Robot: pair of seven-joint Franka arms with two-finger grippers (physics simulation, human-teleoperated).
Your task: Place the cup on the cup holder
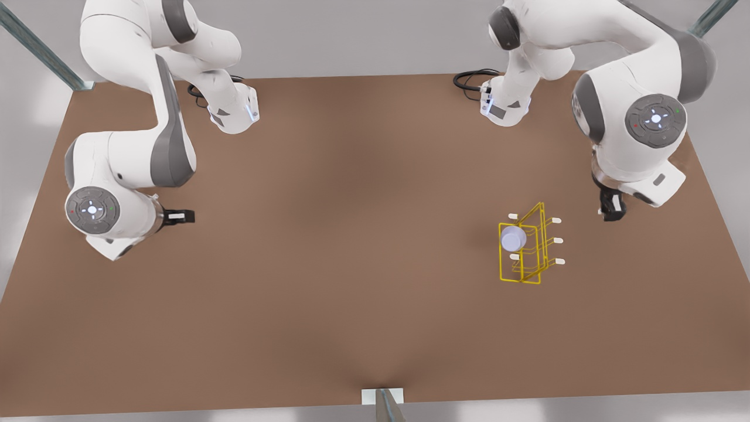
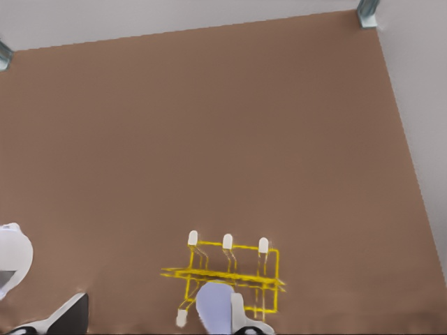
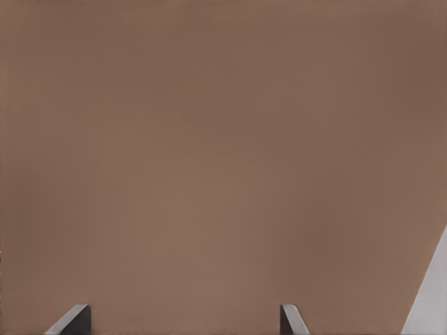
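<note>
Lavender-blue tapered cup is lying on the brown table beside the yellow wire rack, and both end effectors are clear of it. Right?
Not quite. The lavender-blue tapered cup is not on the brown table: the front view shows it hung on the yellow wire rack, over a white-tipped peg on the side toward the front view's left. The rest holds: the left end effector and right end effector are both clear of it.

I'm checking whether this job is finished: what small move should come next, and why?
Probably just back the left hand, beside the holder, farther away: the cup seems to sit on a peg of the cup holder, untouched. The right hand waits open at the front view's left.
</note>
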